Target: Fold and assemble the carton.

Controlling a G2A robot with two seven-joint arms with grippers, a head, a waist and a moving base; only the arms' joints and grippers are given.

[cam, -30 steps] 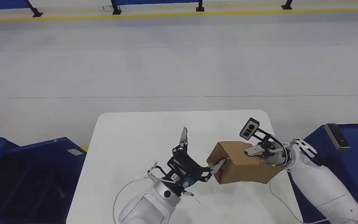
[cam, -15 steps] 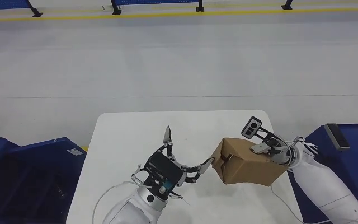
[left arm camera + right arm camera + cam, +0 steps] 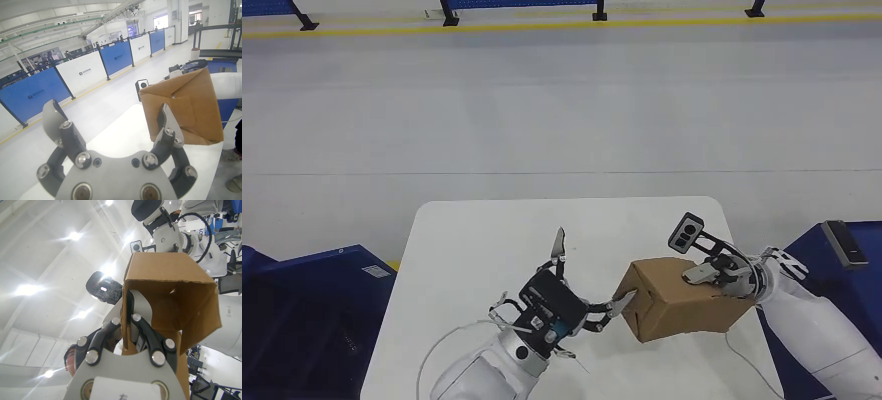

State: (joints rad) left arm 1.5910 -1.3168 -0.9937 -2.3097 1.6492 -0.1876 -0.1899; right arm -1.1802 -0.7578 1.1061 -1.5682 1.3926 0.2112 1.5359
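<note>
A brown carton [image 3: 682, 298] is held over the white worktop [image 3: 472, 240], lower right of the top view, with the right end effector [image 3: 707, 270] clamped on one wall. The left end effector [image 3: 590, 275] gapes wide, one fingertip [image 3: 621, 300] touching the carton's folded end.

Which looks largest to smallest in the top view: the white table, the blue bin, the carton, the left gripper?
1. white table
2. blue bin, cut off by the edge
3. carton and left gripper: alike, the open gripper spanning about the carton's width; unranked
</note>
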